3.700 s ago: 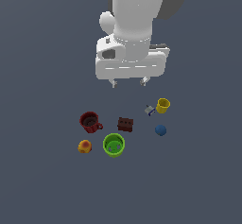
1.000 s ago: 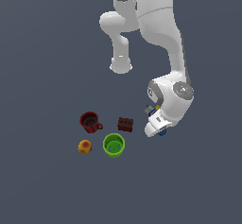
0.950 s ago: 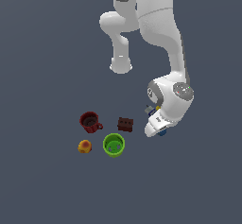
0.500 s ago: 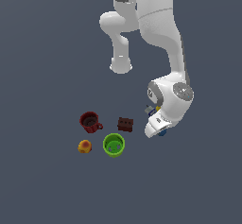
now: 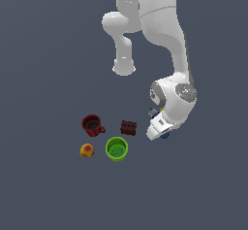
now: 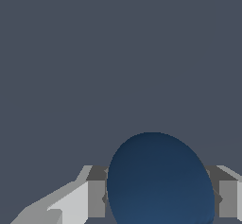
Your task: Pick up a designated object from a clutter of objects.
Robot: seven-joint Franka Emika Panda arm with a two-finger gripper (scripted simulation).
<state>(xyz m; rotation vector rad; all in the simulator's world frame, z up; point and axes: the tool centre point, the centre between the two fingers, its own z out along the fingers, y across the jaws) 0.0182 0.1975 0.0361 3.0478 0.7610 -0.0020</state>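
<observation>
The gripper [image 6: 158,199] has barely moved this past second and seems clamped on the blue ball [image 6: 159,180], so lifting should come next.

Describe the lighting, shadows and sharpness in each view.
Exterior view: flat, even light, no cast shadows on the floor, small objects coarse and soft-edged. Wrist view: the ball fills the foreground with soft shading and no glare; end effector edges look jagged.

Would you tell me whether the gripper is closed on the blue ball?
Apparently shut on it: the blue ball sits between both fingers in the wrist view.
</observation>
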